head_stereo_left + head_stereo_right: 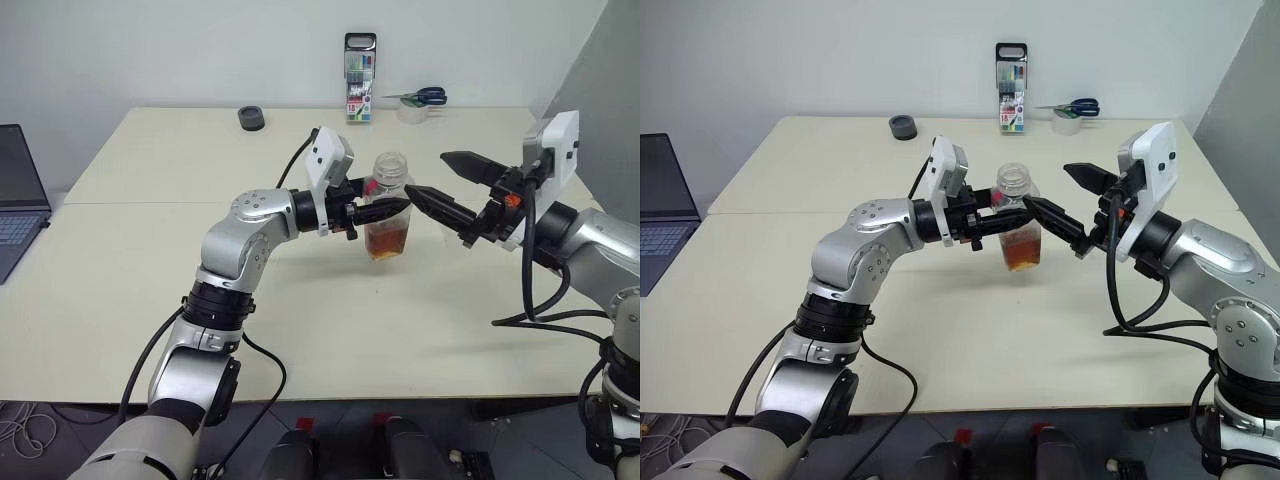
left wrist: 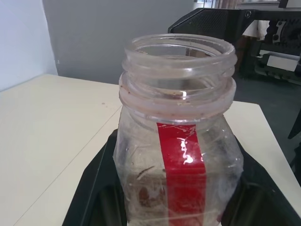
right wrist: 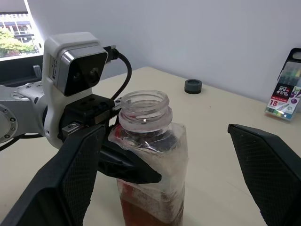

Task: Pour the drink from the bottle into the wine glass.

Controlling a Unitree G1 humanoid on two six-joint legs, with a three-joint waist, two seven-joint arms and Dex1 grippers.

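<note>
Clear plastic bottle, uncapped, upright above the table; its base is cut off in the wrist views. Left gripper, held level, is clamped around it. Right gripper stands beside the bottle, spread wide, empty.

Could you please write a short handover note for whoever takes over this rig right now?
Left gripper: shut on the bottle, holding it upright just above the table.
Right gripper: open, fingers to the right of the bottle, not gripping.
Bottle: cap already off, mouth open; the drink fills only its lower part.
Wine glass: I cannot spot it.
Done: bottle picked up and uncapped.
Left: find the glass, tilt and pour.
</note>
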